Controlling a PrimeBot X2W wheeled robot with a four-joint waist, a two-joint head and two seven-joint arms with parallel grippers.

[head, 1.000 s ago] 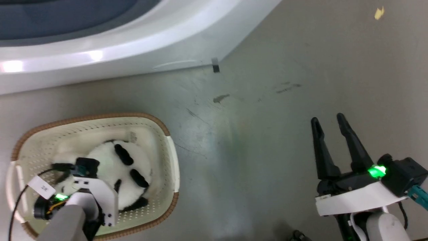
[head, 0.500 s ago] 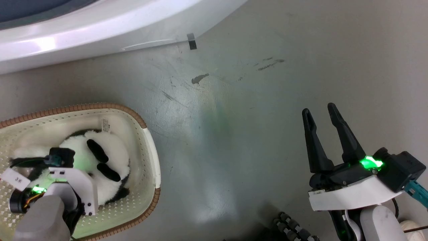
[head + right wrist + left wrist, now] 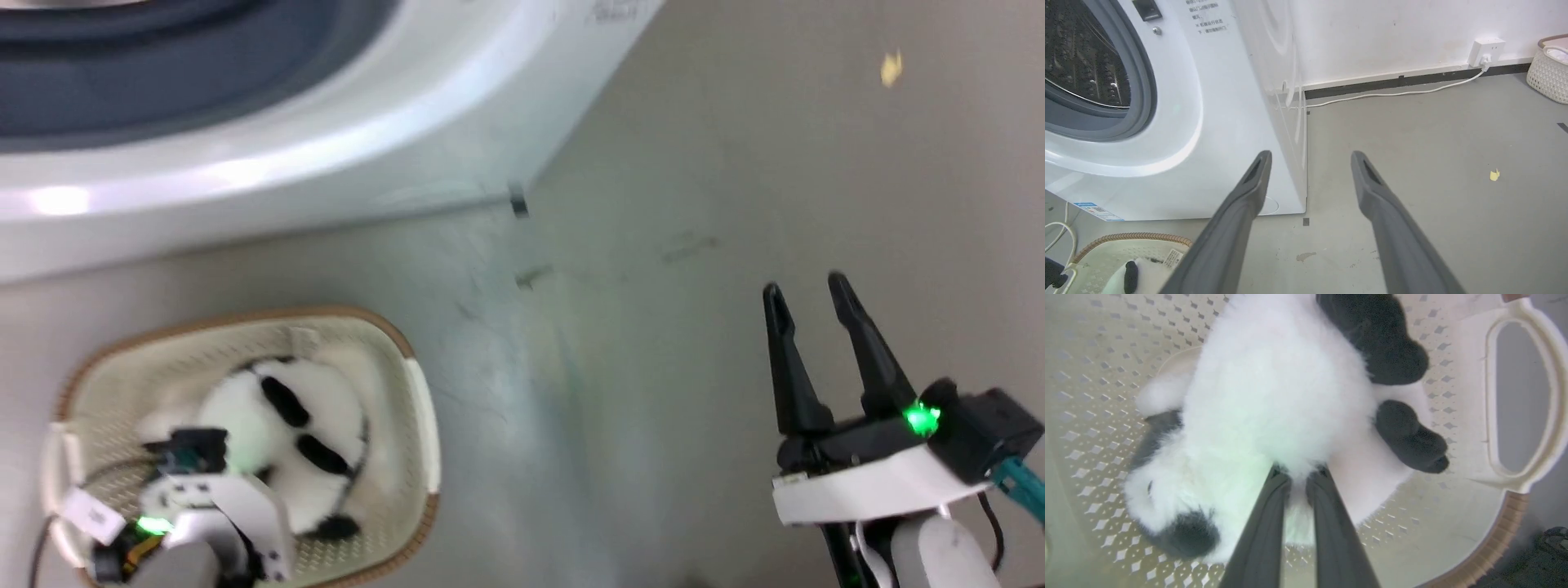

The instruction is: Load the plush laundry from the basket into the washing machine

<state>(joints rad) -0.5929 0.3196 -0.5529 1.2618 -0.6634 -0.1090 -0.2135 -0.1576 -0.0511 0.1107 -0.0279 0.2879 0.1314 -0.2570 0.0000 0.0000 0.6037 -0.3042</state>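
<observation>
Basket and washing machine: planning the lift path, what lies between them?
In the head view, just a bare strip of grey floor separates basket from washing machine.

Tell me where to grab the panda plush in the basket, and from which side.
Take the panda plush by its broad white body, from straight above: the basket walls close off every side, and the soft middle bulges upward, likely easier to pinch than the short black limbs. The left tool is shut on that spot.
</observation>
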